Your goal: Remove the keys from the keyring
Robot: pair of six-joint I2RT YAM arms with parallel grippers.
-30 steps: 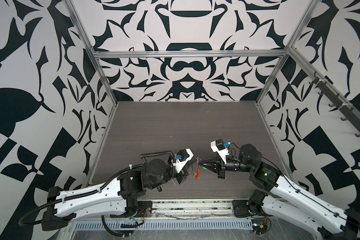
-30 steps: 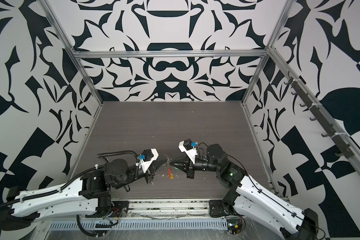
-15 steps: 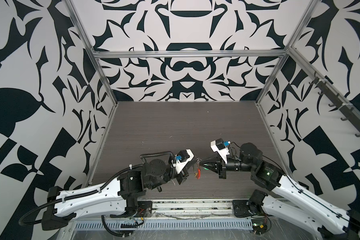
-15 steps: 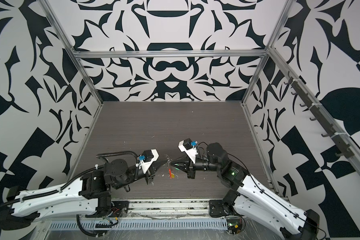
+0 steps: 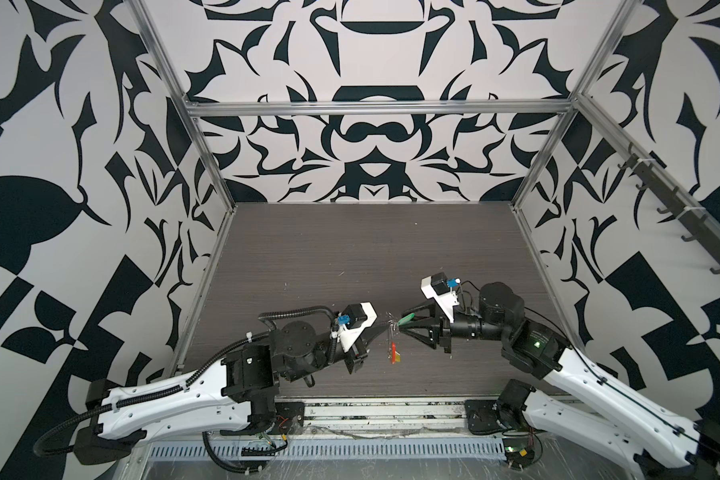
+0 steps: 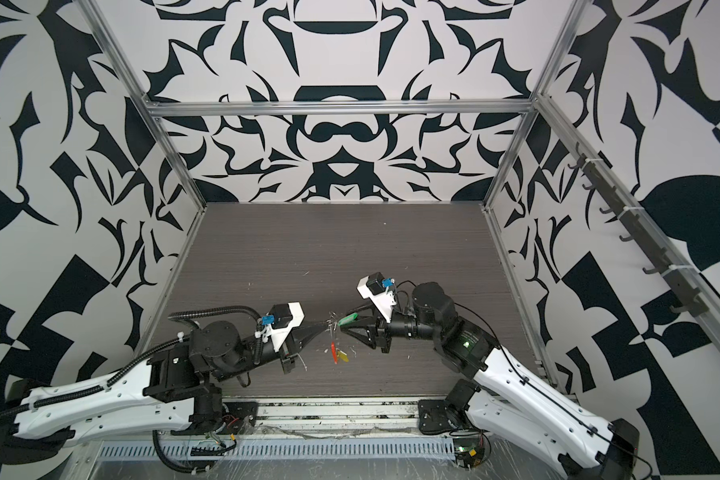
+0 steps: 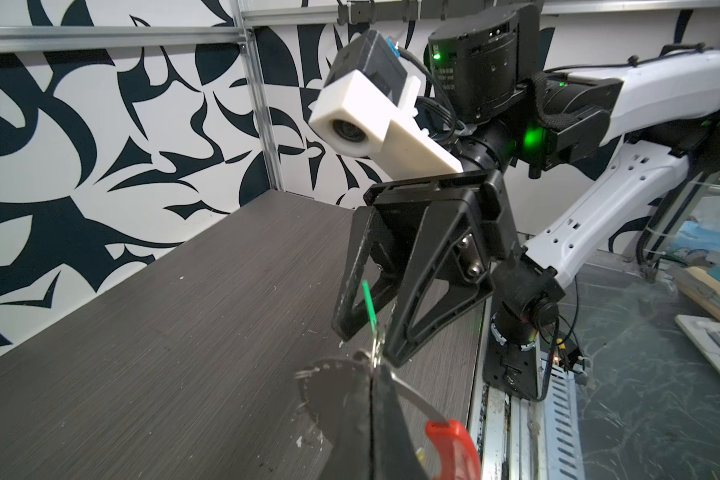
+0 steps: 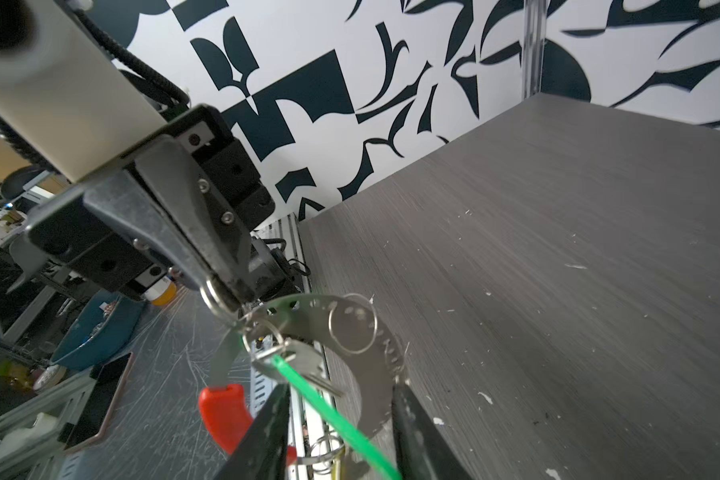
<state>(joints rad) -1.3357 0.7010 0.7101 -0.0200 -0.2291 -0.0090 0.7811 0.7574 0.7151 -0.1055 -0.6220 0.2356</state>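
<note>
A: The left gripper [image 8: 225,296] is pinching the keyring [image 8: 385,357] at what looks like one end of its curved metal band. Its jaws are closed flat on it and are holding it up clear of the table [image 5: 350,249]. The red sleeve [image 8: 225,411] and yellow tag [image 6: 343,356] are dangling below.

B: And the right gripper [image 7: 366,343]?

A: Its fingers are standing partly apart, straddling the green tag [image 7: 368,307] without visibly pressing it. The green-tagged key [image 8: 314,374] is hanging off the band by a small split ring.

B: Handling guess?

A: Everything is looking light. The band is probably stiff and springy. The tag is thin, slick plastic, likely flexing and slipping under a pull. The better hold is probably the key's flat metal head, close by its ring, so the pull is running along the band.
</note>
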